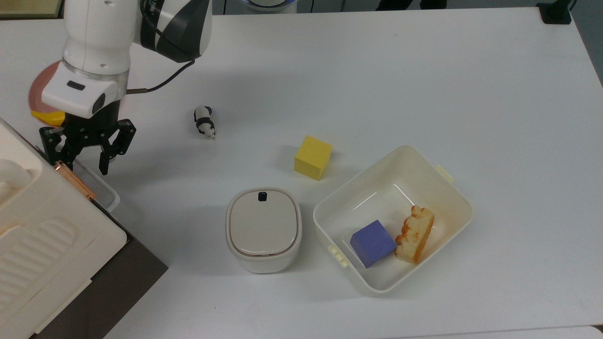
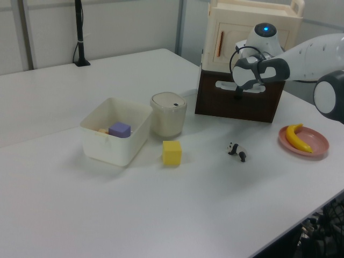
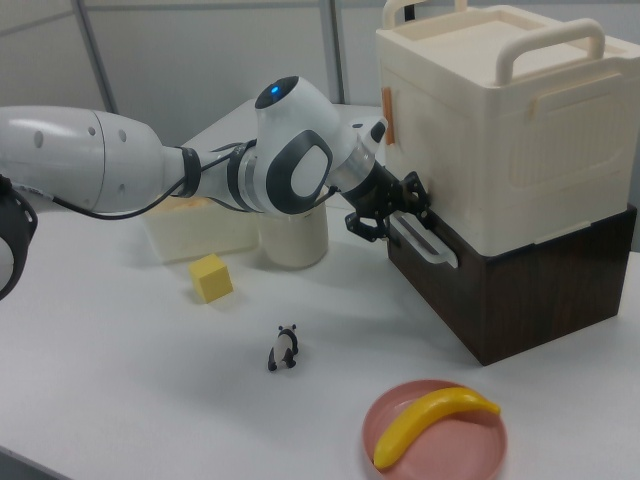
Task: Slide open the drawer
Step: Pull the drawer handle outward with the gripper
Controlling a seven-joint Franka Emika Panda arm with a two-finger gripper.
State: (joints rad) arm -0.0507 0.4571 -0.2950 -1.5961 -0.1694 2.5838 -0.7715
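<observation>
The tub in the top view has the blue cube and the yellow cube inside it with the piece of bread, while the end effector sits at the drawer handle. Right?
Not quite. The yellow cube stands on the table outside the tub, as the top view shows. Only the blue cube and the piece of bread lie inside. The end effector is at the drawer handle.

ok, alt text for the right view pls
A white robot arm reaches in from the right view's left, its half-open gripper at the whitish handle of a shut dark brown drawer under a cream cabinet. A banana lies on a pink plate in front.
</observation>
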